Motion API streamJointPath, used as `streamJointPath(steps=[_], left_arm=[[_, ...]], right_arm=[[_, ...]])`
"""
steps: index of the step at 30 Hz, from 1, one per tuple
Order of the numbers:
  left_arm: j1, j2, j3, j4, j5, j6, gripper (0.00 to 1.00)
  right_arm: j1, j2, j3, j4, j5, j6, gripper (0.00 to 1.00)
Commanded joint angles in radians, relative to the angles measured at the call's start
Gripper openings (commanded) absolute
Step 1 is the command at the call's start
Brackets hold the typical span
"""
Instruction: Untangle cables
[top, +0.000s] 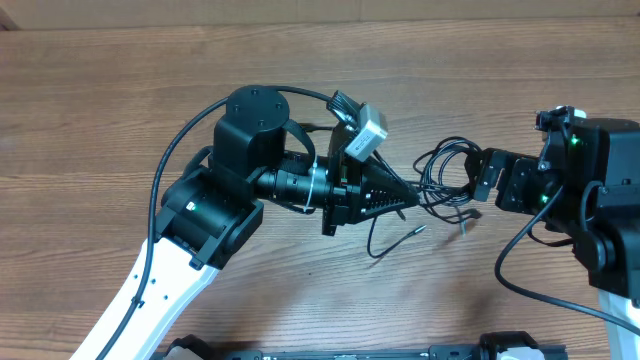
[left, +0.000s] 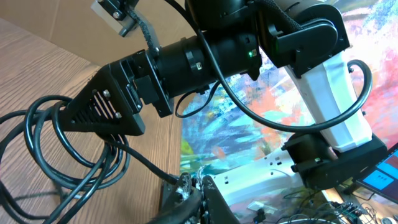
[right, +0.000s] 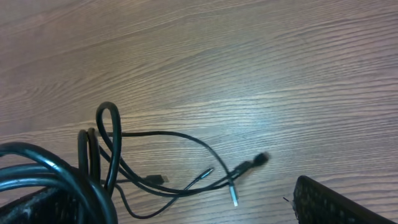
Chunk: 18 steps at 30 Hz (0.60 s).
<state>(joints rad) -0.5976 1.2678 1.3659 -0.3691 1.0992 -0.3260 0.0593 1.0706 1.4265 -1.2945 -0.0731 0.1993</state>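
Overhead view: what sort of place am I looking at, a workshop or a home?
Probably a robotics lab or test bench: two robot arms at a wooden table, a tangle of thin black cables between them, and what looks like a power strip past the table's edge.

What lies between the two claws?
A loose bunch of thin black cables fills the gap between the left claw and right claw, seen in the overhead view.

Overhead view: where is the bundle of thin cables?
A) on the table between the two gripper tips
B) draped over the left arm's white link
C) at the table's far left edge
A: the cables lie on the table between the left gripper and the right gripper.
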Motion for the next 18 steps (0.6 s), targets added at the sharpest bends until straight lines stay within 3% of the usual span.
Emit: streamJointPath(steps=[1,2,3,4,5,11,12,14,16,17,18], left_arm=[[0.002,-0.027,0.03,0.005,0.042,0.035,0.04],[0.002,-0.027,0.03,0.003,0.042,0.035,0.04],[0.002,-0.027,0.03,-0.003,0.042,0.035,0.04],[0.002,-0.027,0.03,-0.009,0.042,0.035,0.04],[0.002,-0.027,0.03,-0.009,0.042,0.035,0.04],[0.003,-0.027,0.03,-0.03,0.04,0.063,0.04],[0.003,-0.027,0.03,-0.054,0.019,0.084,0.04],[0.003,-0.026,0.03,-0.116,-0.064,0.087,0.04],[0.002,-0.026,0.03,-0.213,-0.213,0.087,0.04],[0.002,-0.026,0.03,-0.268,-0.298,0.087,0.08],[0.002,-0.026,0.03,-0.314,-0.359,0.087,0.18]], right_arm=[[-0.016,-0.003,-0.005,0.007,0.06,0.01,0.84],[-0.016,-0.003,-0.005,0.007,0.06,0.01,0.7],[-0.016,-0.003,-0.005,0.008,0.06,0.01,0.31],[-0.016,-0.003,-0.005,0.01,0.06,0.01,0.1],[-0.016,-0.003,-0.005,0.013,0.06,0.01,0.04],[-0.016,-0.003,-0.005,0.013,0.059,0.01,0.04],[-0.016,-0.003,-0.005,0.013,0.059,0.01,0.1],[-0.016,-0.003,-0.005,0.013,0.059,0.011,0.66],[-0.016,-0.003,-0.005,0.003,0.06,0.01,0.92],[-0.016,-0.003,-0.005,-0.003,0.06,0.01,1.0],[-0.016,-0.003,-0.005,-0.012,0.06,0.01,1.0]])
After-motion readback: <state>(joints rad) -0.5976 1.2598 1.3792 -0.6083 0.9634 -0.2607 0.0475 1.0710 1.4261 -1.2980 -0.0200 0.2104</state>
